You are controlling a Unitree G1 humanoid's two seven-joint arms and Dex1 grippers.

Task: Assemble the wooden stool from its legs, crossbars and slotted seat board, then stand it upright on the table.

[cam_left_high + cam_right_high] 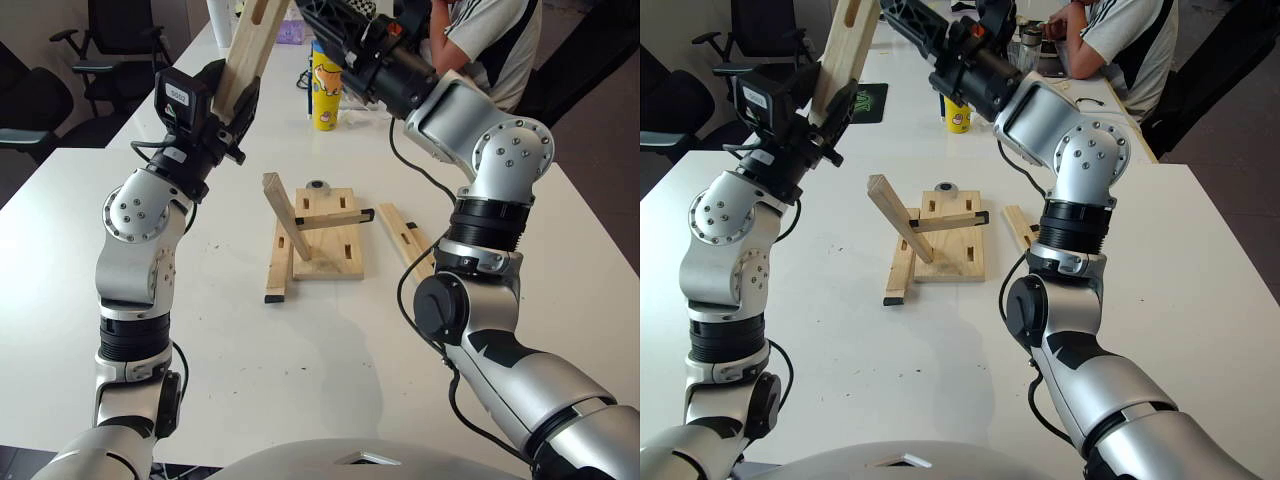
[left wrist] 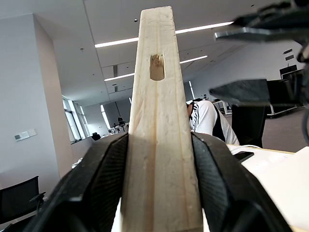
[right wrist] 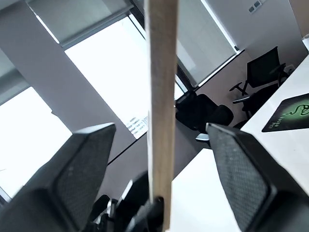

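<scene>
- A long white table (image 1: 250,400) stands in a bright office, and a second white table (image 1: 290,120) butts against its far edge.
- Black office chairs (image 1: 110,40) stand beyond the far left corner. Strip lights (image 2: 120,42) cross the ceiling, and tall bright windows (image 3: 111,77) have blinds at their tops.
- Near the middle of the table, the slotted seat board (image 1: 340,255) lies flat.
- A flat leg (image 1: 279,265) lies along the board's left edge. A tilted leg (image 1: 285,215) rises from it, and a crossbar (image 1: 335,218) runs from that leg to the right, above the board.
- A loose slotted piece (image 1: 405,235) lies flat just beside the board, on the side toward the table's right edge.
- A small round grey object (image 1: 318,186) sits just behind the board.
- The left gripper (image 1: 232,105) is raised above the far left part of the table. It is clamped on a wooden leg (image 1: 250,45) that points upward at a lean.
- The right gripper (image 1: 902,15) is high above the far edge with its fingers (image 3: 82,179) spread wide. It is aimed at that leg, close to it but not touching.
- A white label (image 1: 177,97) is stuck on the left wrist; its print is too small to read.
- On the second table stand a yellow cup (image 1: 327,95) with a cartoon figure and a black mat (image 1: 865,100) with a green emblem.
</scene>
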